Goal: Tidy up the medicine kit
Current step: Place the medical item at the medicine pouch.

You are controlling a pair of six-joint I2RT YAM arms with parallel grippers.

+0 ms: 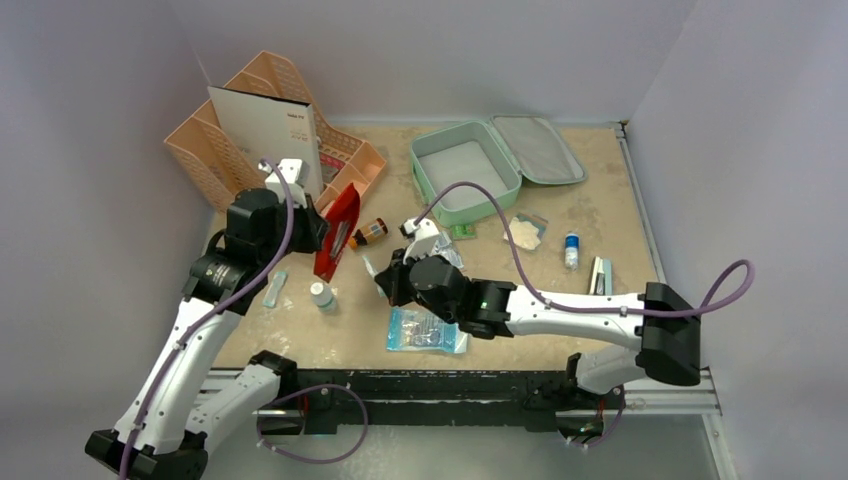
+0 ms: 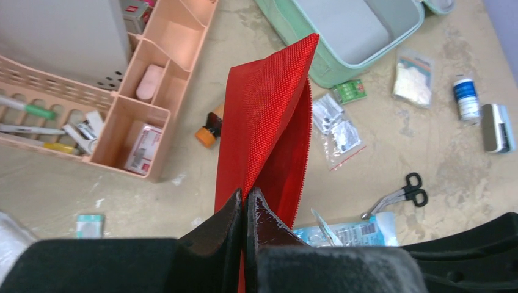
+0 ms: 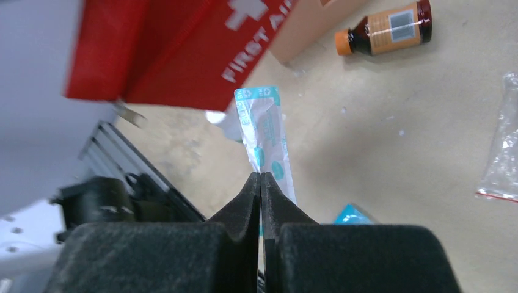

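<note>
**Top external:** the medicine kit (image 1: pixel 478 208) lies open at the far middle of the tabletop (image 1: pixel 600 205), its tray apparently empty.

**Left wrist:** the left pincer (image 2: pixel 245 204) is pinched tight on one edge of the red pouch (image 2: pixel 269 122), which stands on edge near the kit.

**Right wrist:** the right pincer (image 3: pixel 261 183) is closed on a teal-white sachet (image 3: pixel 266 131), just below the pouch.

**Step judged:** filling the pouch. Next, the sachet must meet the pouch's mouth.

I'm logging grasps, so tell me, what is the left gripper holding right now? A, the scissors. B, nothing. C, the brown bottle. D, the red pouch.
D: the left gripper is shut on the red pouch, which sticks up from its grip; the right gripper pinches a teal sachet.
</note>
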